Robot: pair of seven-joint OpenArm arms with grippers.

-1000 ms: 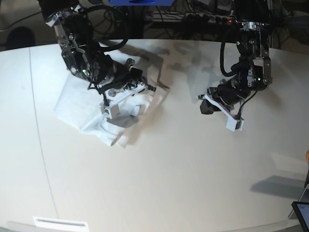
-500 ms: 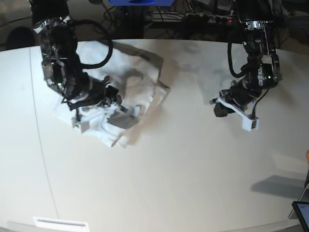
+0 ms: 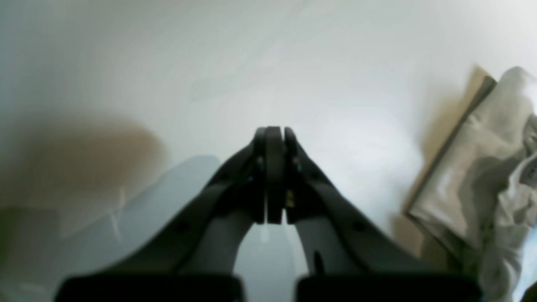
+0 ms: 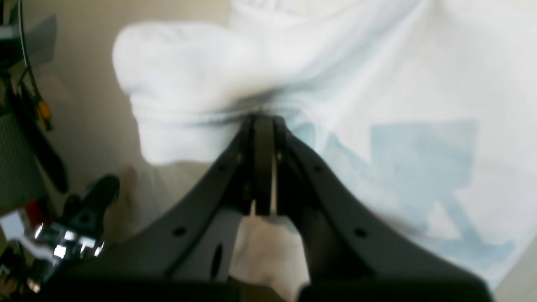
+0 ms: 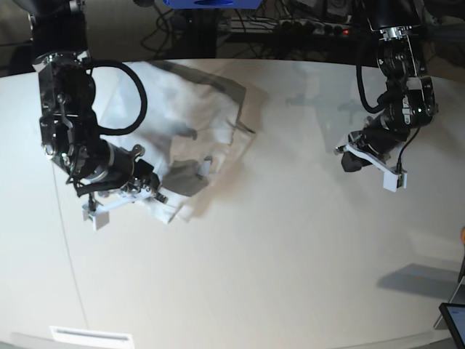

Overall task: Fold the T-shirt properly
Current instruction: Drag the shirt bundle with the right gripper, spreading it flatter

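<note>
The white T-shirt (image 5: 203,116) lies crumpled and partly folded at the back left of the table. My right gripper (image 5: 149,190) sits at its front-left edge. In the right wrist view the right gripper (image 4: 262,121) is shut, and the T-shirt (image 4: 377,84) puckers in creases that run into the tips. My left gripper (image 5: 352,161) hovers over bare table at the right, well away from the shirt. It is shut with nothing in it (image 3: 272,134). A folded edge of the T-shirt (image 3: 482,167) shows at that view's right side.
Cables and a power strip (image 5: 312,29) run beyond the table's far edge. A dark screen corner (image 5: 454,320) sticks in at the bottom right. A white label (image 5: 91,336) lies at the front edge.
My right arm has swung left and toward the front edge, and the cloth behind it now shows. My left arm has drifted right. Both grippers have stayed shut.
</note>
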